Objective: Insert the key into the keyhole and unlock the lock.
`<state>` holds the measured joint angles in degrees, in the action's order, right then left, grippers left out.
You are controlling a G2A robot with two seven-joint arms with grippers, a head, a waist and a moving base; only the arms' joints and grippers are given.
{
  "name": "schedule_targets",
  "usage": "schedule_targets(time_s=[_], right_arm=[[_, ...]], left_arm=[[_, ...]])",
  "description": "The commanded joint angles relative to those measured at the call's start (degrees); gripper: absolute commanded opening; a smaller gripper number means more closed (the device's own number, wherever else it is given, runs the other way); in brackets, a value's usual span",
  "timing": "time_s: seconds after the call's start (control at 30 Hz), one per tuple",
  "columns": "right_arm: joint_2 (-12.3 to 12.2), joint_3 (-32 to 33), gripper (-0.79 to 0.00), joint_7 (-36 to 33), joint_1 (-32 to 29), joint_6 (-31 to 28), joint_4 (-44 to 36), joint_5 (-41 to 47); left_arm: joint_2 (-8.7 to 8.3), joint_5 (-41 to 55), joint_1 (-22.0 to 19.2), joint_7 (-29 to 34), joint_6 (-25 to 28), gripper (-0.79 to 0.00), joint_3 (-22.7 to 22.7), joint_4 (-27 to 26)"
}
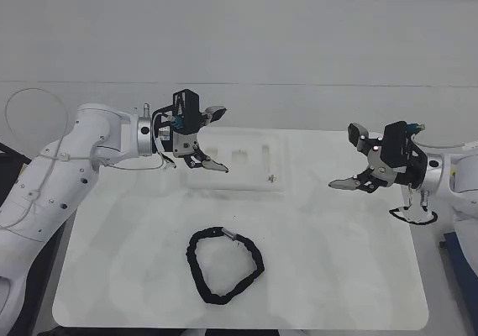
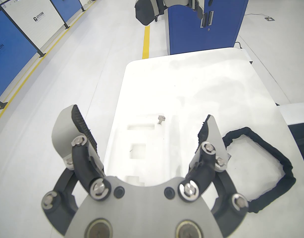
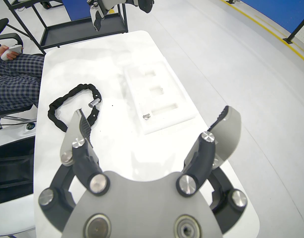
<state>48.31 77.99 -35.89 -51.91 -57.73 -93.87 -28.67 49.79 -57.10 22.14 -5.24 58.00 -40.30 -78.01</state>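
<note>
While the white table (image 1: 348, 277) is standing on pale floor (image 2: 92, 38), one tray (image 1: 247, 181) is lying by its far edge, with bare surface around one chain lock (image 1: 193, 262) nearer the front. The left gripper (image 1: 222, 139) and right gripper (image 1: 344, 157) are hovering spread and empty, flanking the tray. One key (image 1: 270, 178) is resting on the tray.

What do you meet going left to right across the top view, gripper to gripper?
Left gripper, jaws open → key on the white tray → right gripper, jaws open.
</note>
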Motion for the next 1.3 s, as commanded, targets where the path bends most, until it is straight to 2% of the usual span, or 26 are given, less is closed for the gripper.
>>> schedule_targets(time_s=[0.0, 0.7, 0.93, 1.0, 1.27], right_arm=[[0.0, 0.0, -0.001, 0.0, 0.0, 0.0, 0.0, 0.0], [0.0, -0.2, 0.0, 0.4, -0.4, 0.8, -0.1, 0.0], [1.1, -7.0, 0.0, -1.3, -0.2, 13.5, -0.2, 3.8], [1.7, -9.6, 0.0, -4.1, 0.9, 20.6, 0.2, 5.8], [4.4, -19.5, 0.0, -11.1, 6.4, 40.4, 2.5, 11.1]], left_arm=[[0.0, 0.0, 0.0, 0.0, 0.0, 0.0, 0.0, 0.0], [0.0, 0.0, 0.0, 0.0, 0.0, 0.0, 0.0, 0.0], [0.0, 0.0, 0.0, 0.0, 0.0, 0.0, 0.0, 0.0], [0.0, 0.0, 0.0, 0.0, 0.0, 0.0, 0.0, 0.0], [0.0, 0.0, 0.0, 0.0, 0.0, 0.0, 0.0, 0.0]])
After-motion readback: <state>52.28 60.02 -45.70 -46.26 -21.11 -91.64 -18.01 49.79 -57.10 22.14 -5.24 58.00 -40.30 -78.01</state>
